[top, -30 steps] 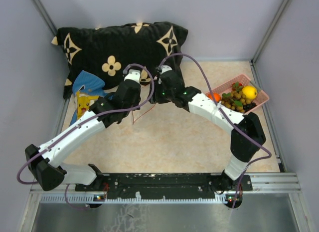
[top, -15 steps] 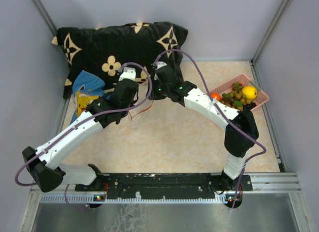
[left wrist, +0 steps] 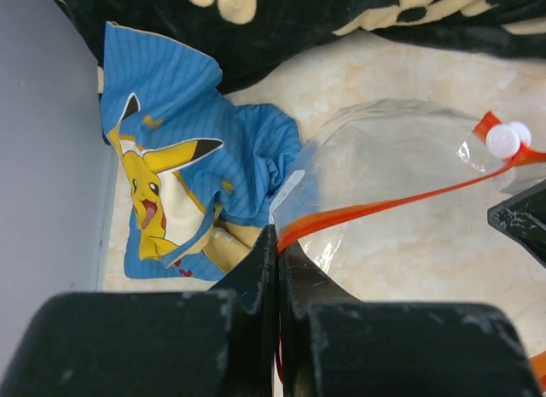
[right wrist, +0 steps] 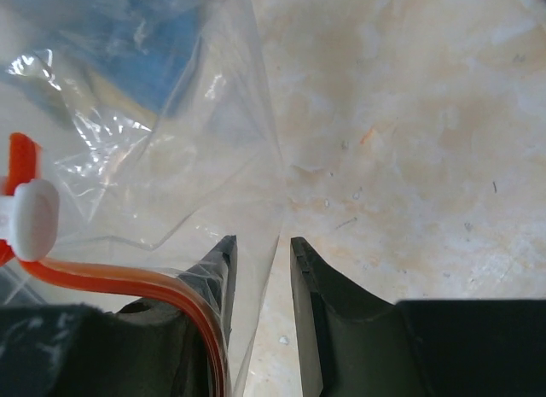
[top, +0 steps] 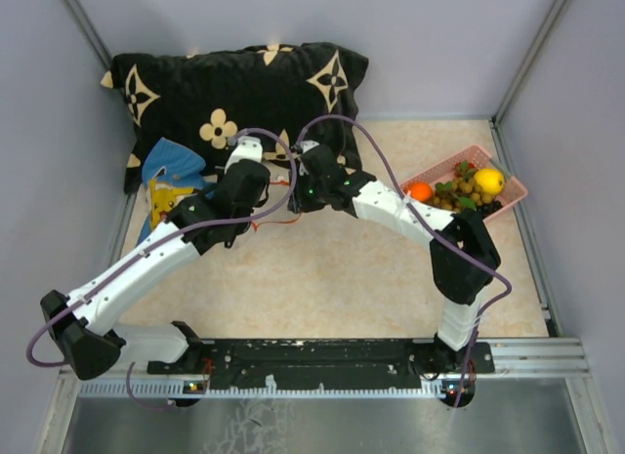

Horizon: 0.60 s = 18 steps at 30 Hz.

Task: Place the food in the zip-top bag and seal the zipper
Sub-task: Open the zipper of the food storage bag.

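The clear zip-top bag (left wrist: 401, 183) hangs between my two grippers over the beige floor, just in front of the pillow. My left gripper (left wrist: 278, 239) is shut on one end of its orange-red zipper (left wrist: 384, 207). A white slider (left wrist: 503, 141) sits at the strip's far end. My right gripper (right wrist: 263, 243) has its jaws a little apart, with the bag's clear film (right wrist: 153, 141) running between them. The zipper (right wrist: 111, 277) curls round its left finger, and the slider (right wrist: 34, 218) is beside it. The food (top: 469, 185), with a lemon (top: 489, 181) and an orange (top: 420, 191), lies in the pink basket (top: 513, 192) at the right.
A black pillow with cream flower prints (top: 234, 83) lies along the back. A blue cartoon-print cloth (top: 166, 181) lies at the left, also in the left wrist view (left wrist: 171, 141). Grey walls stand on both sides.
The left gripper has moved left and slightly back with the bag. The right gripper has come down a little.
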Available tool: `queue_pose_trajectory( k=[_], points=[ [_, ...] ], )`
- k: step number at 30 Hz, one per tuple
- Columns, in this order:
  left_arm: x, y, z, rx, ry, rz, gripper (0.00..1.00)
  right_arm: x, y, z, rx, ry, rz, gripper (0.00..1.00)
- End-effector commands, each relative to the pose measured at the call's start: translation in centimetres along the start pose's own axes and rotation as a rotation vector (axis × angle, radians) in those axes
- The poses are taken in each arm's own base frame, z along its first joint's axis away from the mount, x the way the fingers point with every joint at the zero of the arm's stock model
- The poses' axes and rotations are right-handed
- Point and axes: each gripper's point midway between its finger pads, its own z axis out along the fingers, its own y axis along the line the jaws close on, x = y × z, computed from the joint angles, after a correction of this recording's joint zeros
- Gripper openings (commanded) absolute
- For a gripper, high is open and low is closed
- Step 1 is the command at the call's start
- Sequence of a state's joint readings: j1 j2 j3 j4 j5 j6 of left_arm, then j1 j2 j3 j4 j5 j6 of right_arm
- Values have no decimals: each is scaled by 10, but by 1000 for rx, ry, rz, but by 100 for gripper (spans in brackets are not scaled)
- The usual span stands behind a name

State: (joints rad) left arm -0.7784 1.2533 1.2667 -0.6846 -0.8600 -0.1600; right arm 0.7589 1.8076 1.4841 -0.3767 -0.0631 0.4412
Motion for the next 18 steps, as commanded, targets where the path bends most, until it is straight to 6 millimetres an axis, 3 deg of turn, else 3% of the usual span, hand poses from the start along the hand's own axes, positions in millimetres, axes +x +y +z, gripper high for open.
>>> queue_pose_trajectory(
  k=[1, 6, 11, 18],
  points=[
    [11, -10, 5, 32, 22, -9, 0, 4, -4, -1, -7, -29, -19, 32],
    [27, -38, 11, 124, 63, -42, 0, 7, -2, -2, -38, -57, -2, 32],
    [30, -48, 13, 156, 84, -62, 0, 5, -4, -9, -29, -84, -9, 33],
    [32, -61, 14, 203, 87, -96, 0, -18, 9, -45, -83, -206, -21, 51]
  ],
)
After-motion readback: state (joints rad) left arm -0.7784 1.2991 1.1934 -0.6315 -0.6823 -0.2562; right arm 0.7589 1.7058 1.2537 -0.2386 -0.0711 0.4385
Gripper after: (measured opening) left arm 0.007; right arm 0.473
